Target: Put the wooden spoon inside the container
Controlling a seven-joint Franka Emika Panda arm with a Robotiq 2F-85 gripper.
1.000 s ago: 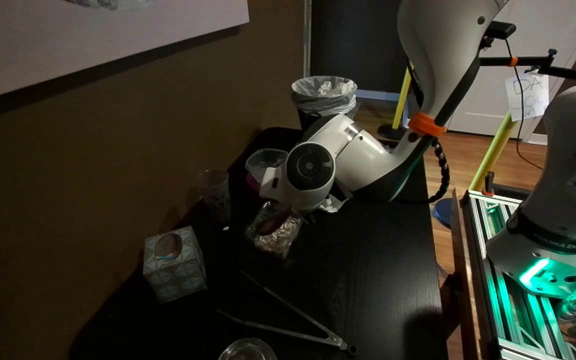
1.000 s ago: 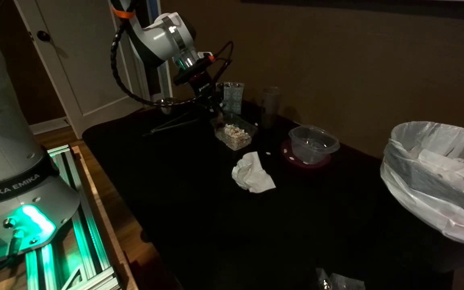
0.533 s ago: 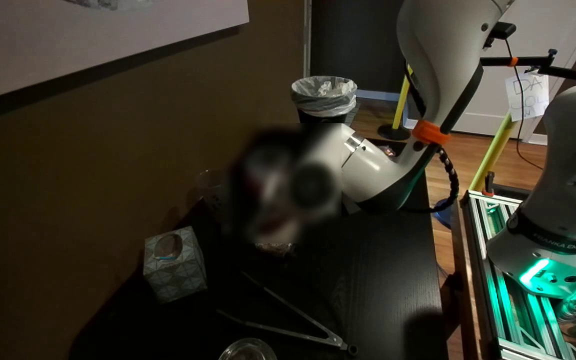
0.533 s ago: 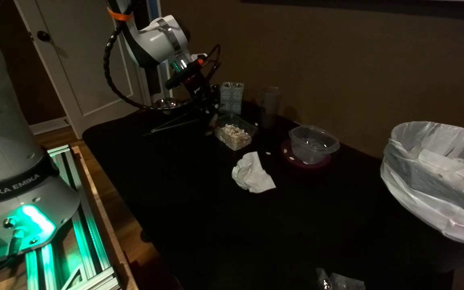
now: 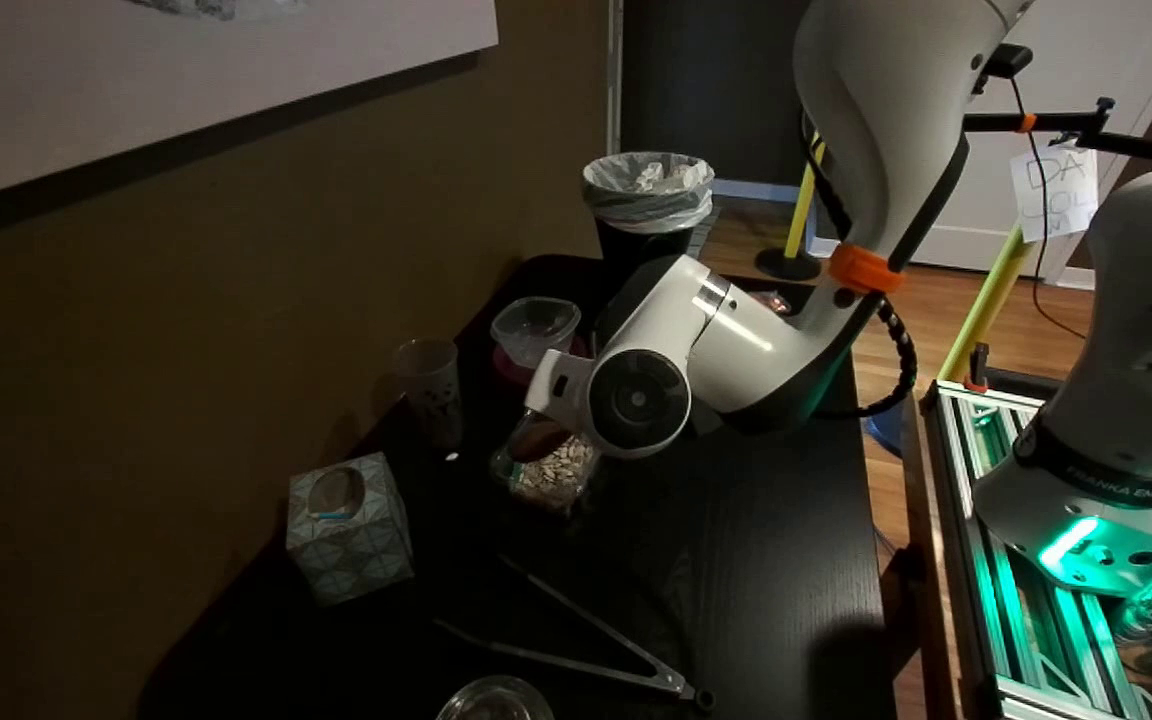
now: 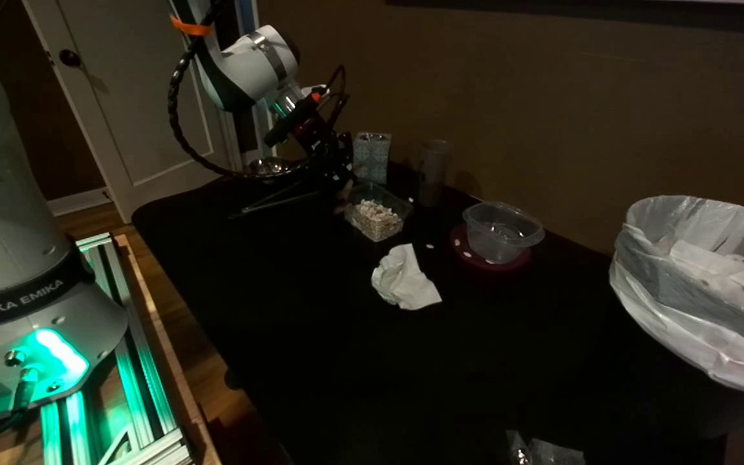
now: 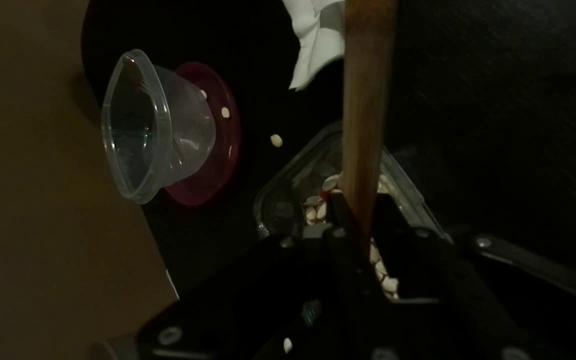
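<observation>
One low sweep could knock the wooden spoon [image 7: 364,115] — pinched by the gripper [image 7: 361,207], drawn in to its width, near the clear plastic tub [image 7: 288,174] — against that rim, spilling seeds [image 6: 376,213].

In an exterior view, from the tray [image 6: 386,194] of seeds [image 6: 377,211]: box [image 6: 372,156] at twelve o'clock; cup [image 6: 433,174], two; bowl [image 6: 500,245], on a disc [image 6: 460,241], three; napkin [image 6: 404,279], five; tongs [image 6: 281,201], nine.

Your site appears to be a home room; evidence noted: wooden floor [image 5: 936,315], panelled door [image 6: 143,103], brown wall [image 5: 216,320], hung picture [image 5: 226,85], tissue box [image 5: 351,550], lined bin [image 5: 648,212].
</observation>
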